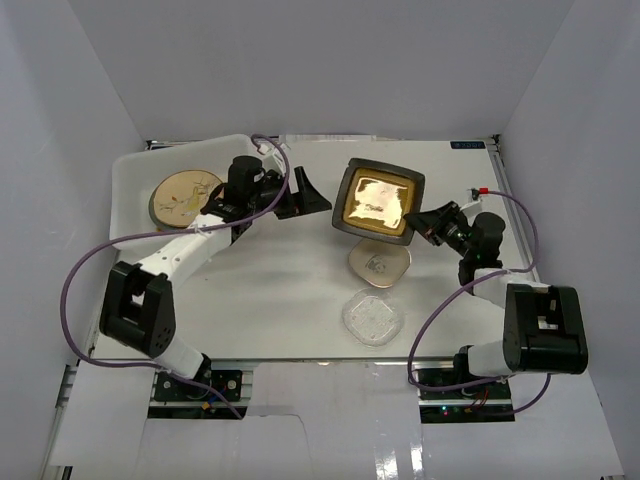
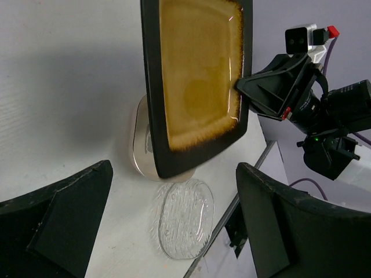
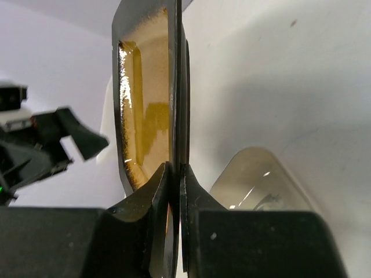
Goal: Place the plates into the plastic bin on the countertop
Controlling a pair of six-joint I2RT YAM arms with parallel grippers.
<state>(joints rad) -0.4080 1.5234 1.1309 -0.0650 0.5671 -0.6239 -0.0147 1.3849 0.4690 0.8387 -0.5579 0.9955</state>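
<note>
Right of centre over the countertop (image 1: 270,290), the black square plate (image 1: 378,203) with the amber centre is held up on edge, its glazed face tipped toward the overhead camera. The right gripper (image 1: 428,220) has it by the right-hand rim. In the right wrist view the two fingers (image 3: 155,191) are pinched tight on either side of the dark rim, with only the thickness of the plate between them. Just below the plate the cream squarish bowl (image 1: 380,265) rests on the surface. The plate's lower edge overlaps the bowl from above, and whether the two touch is hard to say. Nearer the arm bases lies the clear glass plate (image 1: 372,318), flat and apart from the bowl. The left gripper (image 1: 312,195) hovers to the left of the black plate, facing it, its fingers (image 2: 64,223) spread wide with nothing between them. At the far left corner sits the plastic bin (image 1: 125,170), and inside it a round tan plate (image 1: 185,197) with a darker rim and a faint drawn pattern lies flat on the bottom, partly hidden by the left arm.
</note>
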